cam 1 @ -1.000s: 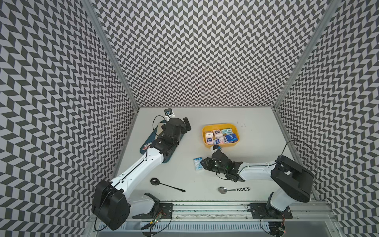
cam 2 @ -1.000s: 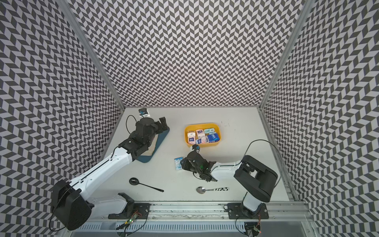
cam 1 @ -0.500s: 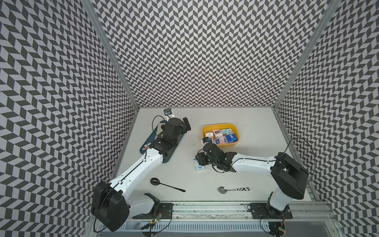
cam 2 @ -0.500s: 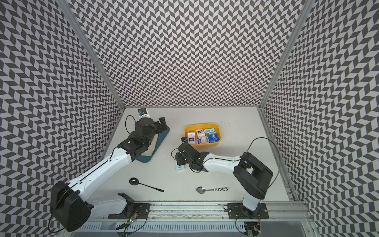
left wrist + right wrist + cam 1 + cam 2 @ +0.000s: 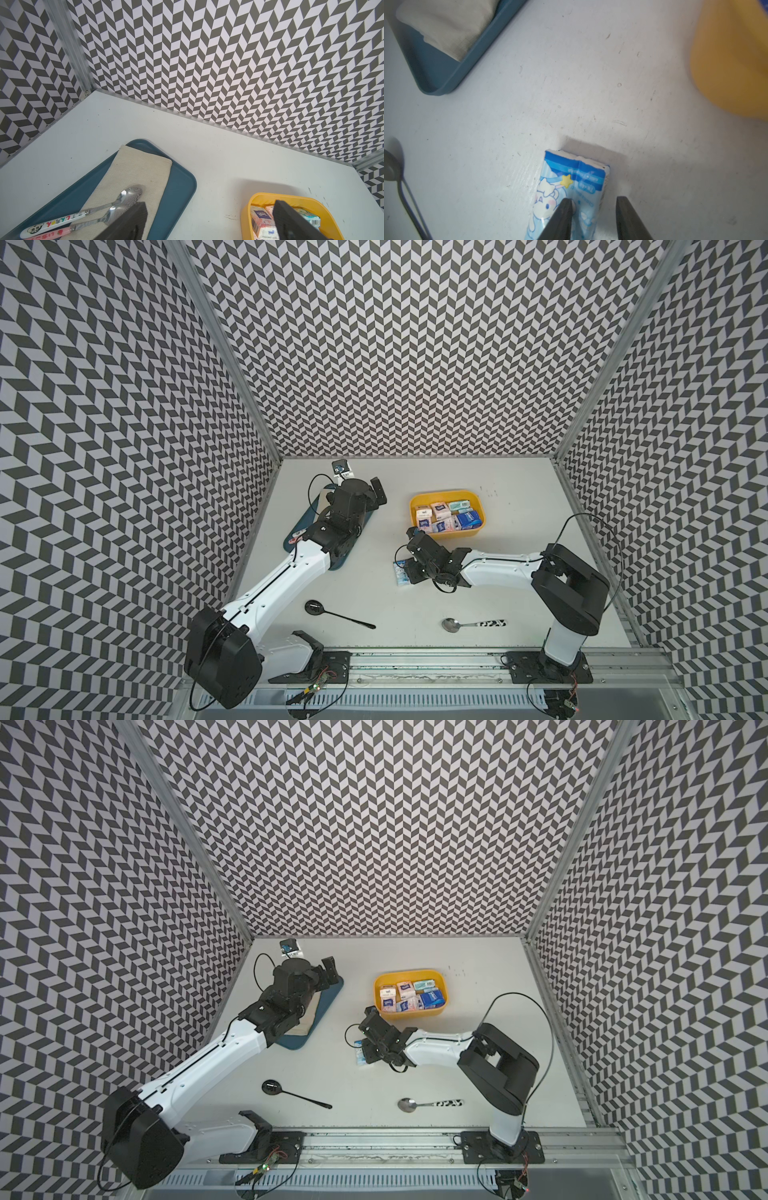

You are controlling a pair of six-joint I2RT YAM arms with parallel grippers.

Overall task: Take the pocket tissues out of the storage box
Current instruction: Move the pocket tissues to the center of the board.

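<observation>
Pale blue pack (image 5: 571, 180) lies on table (image 5: 591, 83), outside the box. Right gripper (image 5: 592, 200): jaws narrow, astride 1 edge; whether it grips cannot be told. Light, soft, slippery wrap: pinch across the short sides. Other pocket tissues (image 5: 446, 516) sit in storage box (image 5: 453, 534). Left gripper (image 5: 209, 203): jaws wide, empty

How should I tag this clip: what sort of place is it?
Probably a robotics lab cell: chevron-patterned panels box in a white tabletop; left arm and right arm mount on a rail.
</observation>
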